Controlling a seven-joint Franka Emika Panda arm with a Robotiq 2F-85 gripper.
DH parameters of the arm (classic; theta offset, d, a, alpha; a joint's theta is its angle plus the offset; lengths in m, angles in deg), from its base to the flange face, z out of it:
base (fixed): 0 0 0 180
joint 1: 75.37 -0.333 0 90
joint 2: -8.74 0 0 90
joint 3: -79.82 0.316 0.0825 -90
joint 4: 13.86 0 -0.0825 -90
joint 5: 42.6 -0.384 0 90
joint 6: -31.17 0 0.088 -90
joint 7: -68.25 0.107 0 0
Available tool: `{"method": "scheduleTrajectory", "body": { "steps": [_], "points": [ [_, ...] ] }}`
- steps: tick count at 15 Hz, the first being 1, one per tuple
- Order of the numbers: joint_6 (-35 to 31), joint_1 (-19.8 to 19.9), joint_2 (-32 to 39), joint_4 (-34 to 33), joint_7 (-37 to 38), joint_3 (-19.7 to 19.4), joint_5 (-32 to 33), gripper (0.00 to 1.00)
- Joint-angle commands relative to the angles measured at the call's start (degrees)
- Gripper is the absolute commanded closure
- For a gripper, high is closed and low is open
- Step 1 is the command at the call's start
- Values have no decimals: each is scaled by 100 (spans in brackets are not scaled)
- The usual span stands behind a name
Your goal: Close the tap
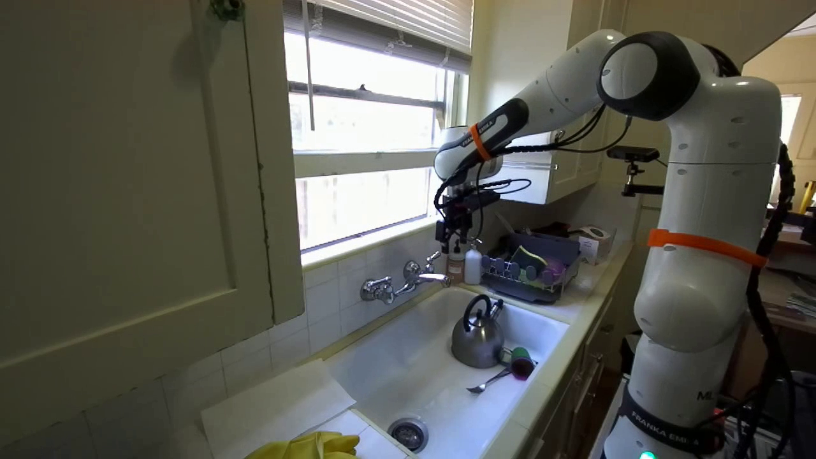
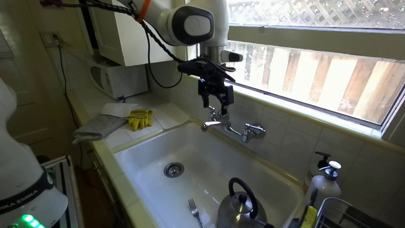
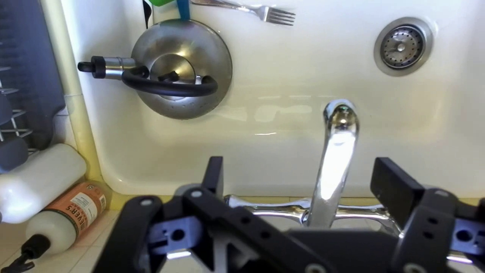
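Note:
The chrome tap point(image 1: 415, 278) is mounted on the tiled wall above the sink, with a handle on each side. It also shows in an exterior view point(image 2: 218, 123). In the wrist view its spout point(image 3: 337, 159) points over the sink, and the jaws hide much of its body and handles. No water stream is visible at the spout. My gripper point(image 3: 301, 172) is open and empty, pointing down. In the wrist view the spout appears between the two spread fingers. In both exterior views the gripper point(image 1: 453, 248) point(image 2: 215, 109) hangs above the tap; touching contact cannot be seen.
A metal kettle point(image 1: 479, 341) stands in the white sink point(image 2: 142, 164), with a fork point(image 2: 194, 207) and a cup point(image 1: 521, 363) near it. Soap bottles point(image 3: 72, 212) and a dish rack point(image 1: 532, 290) stand at the sink's end. The window sill point(image 2: 300, 122) runs behind the tap. Yellow gloves point(image 2: 139, 118) lie on the counter.

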Motion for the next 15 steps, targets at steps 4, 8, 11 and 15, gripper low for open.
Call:
{"method": "scheduleTrajectory", "body": {
  "steps": [4, 8, 11, 15],
  "points": [
    [314, -174, -482, 299, 212, 97, 5, 0],
    [291, -230, -559, 355, 218, 126, 10, 0],
    [205, -228, -397, 189, 124, 100, -2, 0],
    [205, -228, -398, 196, 125, 101, -2, 0]
  ]
}}
